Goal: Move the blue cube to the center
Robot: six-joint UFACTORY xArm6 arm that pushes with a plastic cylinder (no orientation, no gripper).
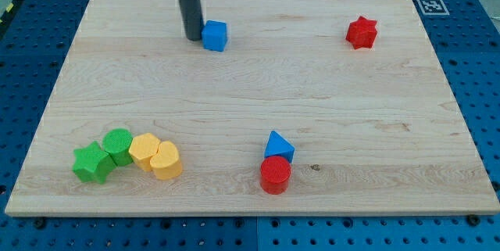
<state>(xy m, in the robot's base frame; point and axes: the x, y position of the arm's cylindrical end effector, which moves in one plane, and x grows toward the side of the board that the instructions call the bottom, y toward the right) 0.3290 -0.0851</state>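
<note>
The blue cube [215,36] sits on the wooden board [250,95] near the view's top, left of the middle. My tip [192,37] rests on the board just to the cube's left, touching it or nearly so. The dark rod rises straight up from there and out of the view's top edge.
A red star block [362,33] lies at the top right. A blue triangular block [278,147] touches a red cylinder [275,174] at bottom centre. At bottom left cluster a green star [92,163], a green cylinder [119,145], a yellow block [144,150] and a yellow heart [166,160].
</note>
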